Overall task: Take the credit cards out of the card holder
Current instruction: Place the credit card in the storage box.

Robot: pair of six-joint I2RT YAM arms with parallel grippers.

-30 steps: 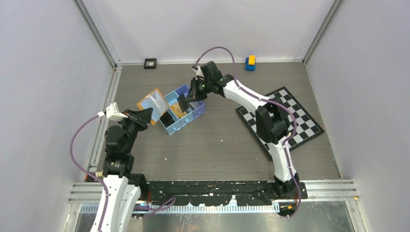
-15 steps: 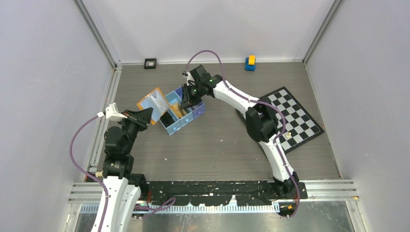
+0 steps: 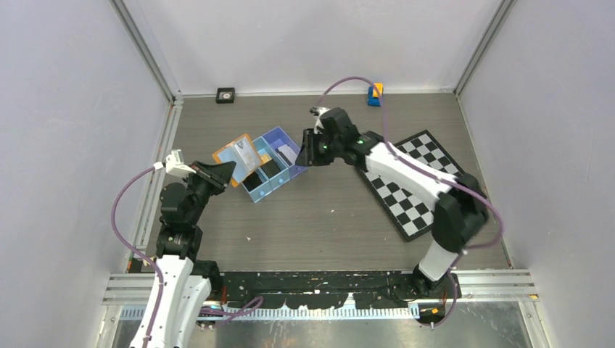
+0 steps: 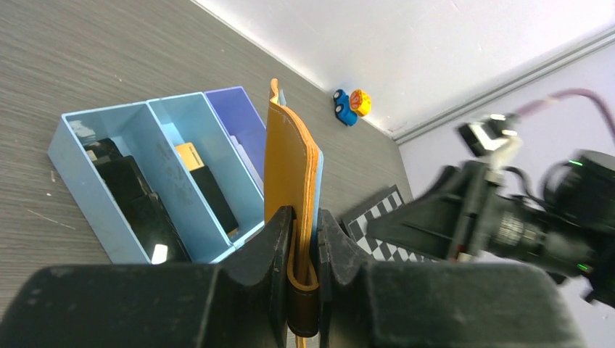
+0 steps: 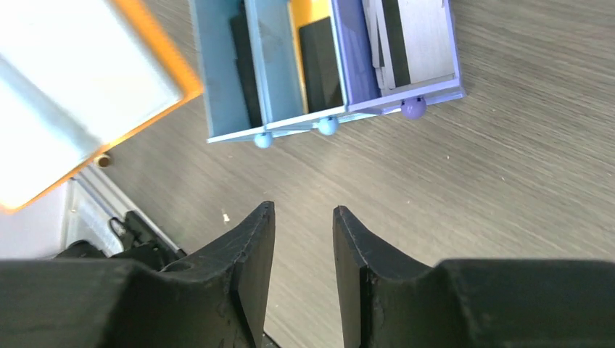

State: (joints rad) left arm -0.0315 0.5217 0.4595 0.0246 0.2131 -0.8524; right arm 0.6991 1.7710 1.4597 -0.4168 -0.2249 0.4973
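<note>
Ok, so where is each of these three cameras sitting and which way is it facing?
Top external: fixed above and behind, looking down on the grey wood-grain table; right arm shows whole, left arm is cut off at the bottom.
Left wrist: looks along the left claw, shut on the orange leather-look card holder, toward the blue three-compartment plastic tray.
Right wrist: looks down at that tray past the open right claw.
Shared: all three see tray and card holder.
</note>
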